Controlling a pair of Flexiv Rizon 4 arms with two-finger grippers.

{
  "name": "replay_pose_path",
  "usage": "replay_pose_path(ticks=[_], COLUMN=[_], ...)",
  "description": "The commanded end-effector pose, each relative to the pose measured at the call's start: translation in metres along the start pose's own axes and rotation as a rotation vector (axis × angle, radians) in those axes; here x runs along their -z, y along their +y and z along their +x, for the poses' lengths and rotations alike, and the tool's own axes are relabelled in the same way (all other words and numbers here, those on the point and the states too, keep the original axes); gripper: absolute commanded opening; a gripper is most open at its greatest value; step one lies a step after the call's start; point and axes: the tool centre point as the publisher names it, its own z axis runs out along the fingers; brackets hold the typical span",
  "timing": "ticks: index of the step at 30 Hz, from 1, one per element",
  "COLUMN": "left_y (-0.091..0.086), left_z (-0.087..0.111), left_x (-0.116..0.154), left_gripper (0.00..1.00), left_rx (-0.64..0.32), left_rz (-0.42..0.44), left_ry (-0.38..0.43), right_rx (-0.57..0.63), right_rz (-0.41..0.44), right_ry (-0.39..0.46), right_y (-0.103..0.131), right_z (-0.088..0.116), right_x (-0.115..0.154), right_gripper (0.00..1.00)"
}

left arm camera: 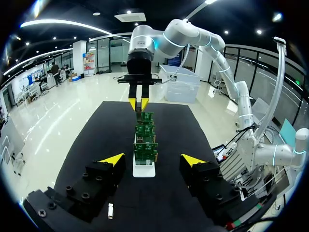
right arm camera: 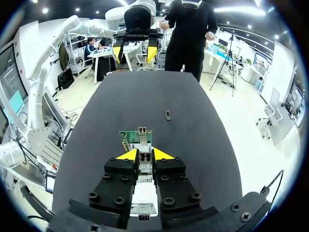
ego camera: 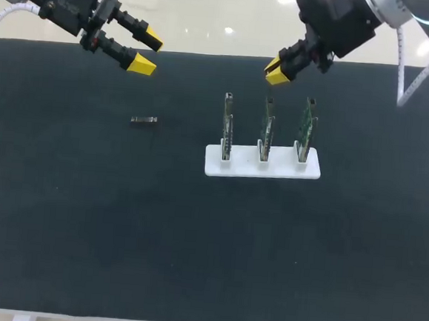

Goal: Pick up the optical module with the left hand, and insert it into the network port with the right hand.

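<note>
Left gripper was held open, far of the untouched module; right gripper was closed on another module. Pickup descent was judged next.

Dark tabletop, covered edge to edge in a matte black surface. Right of its centre lies a flat white holder, long side across the view. Three green circuit boards stand upright in it, side by side and evenly spaced.
</note>
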Motion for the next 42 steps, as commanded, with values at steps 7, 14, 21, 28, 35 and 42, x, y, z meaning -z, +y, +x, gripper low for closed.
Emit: replay_pose_path(ticks=[7, 14, 21, 28, 35, 42], left_y=[0.0008, 0.0008, 0.0008, 0.0008, 0.0008, 0.0008], left_z=[-0.0004, -0.0004, -0.0004, -0.0004, -0.0004, -0.0004], left_x=[-0.0002, -0.0002, -0.0002, -0.0002, -0.0002, -0.0002], left_gripper=[1.00, 1.00, 1.00, 1.00, 1.00, 1.00], left_rx=[0.001, 0.001, 0.001, 0.001, 0.001, 0.001], left_rz=[0.001, 0.001, 0.001, 0.001, 0.001, 0.001], left_ry=[0.003, 0.003, 0.003, 0.003, 0.003, 0.003], right_rx=[-0.008, -0.011, -0.008, -0.007, -0.005, -0.003], right_rz=[-0.007, -0.011, -0.013, -0.016, -0.011, -0.011], right_ry=[0.008, 0.009, 0.010, 0.008, 0.000, 0.003], right_y=[-0.0003, 0.0005, -0.0005, 0.0003, 0.0009, 0.0007], right_z=[-0.0053, -0.0049, -0.0032, -0.0008, 0.0017, 0.0021], right_x=[-0.0004, 0.0003, 0.0024, 0.0013, -0.0018, -0.0017], right_gripper=[0.00, 0.00, 0.00, 0.00, 0.00, 0.00])
